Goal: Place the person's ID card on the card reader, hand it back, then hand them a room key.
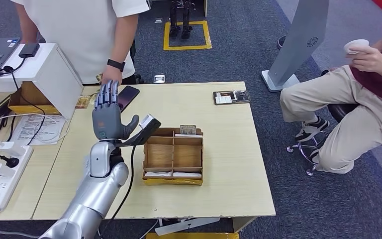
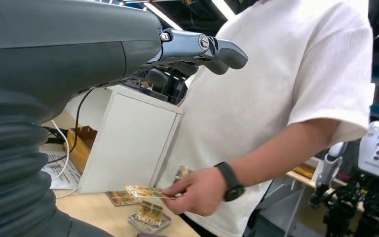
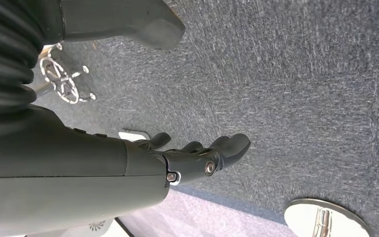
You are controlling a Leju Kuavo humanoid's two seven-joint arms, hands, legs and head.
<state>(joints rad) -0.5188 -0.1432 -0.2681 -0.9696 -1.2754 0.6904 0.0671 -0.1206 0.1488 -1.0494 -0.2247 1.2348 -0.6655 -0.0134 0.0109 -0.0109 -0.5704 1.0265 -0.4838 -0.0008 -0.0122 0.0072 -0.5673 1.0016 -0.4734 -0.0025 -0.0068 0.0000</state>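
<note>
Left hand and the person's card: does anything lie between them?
Nothing; in the left wrist view, open air separates the left hand from the card pinched in the person's hand.

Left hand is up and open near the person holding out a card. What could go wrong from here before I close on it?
The left hand is open with nothing in it, while the person's hand holds the card low at the table edge; closing now may miss it. A phone lies on the table well below the hand and could get knocked if the hand comes down. The black cable running beside the wooden tray could snag the forearm.
</note>
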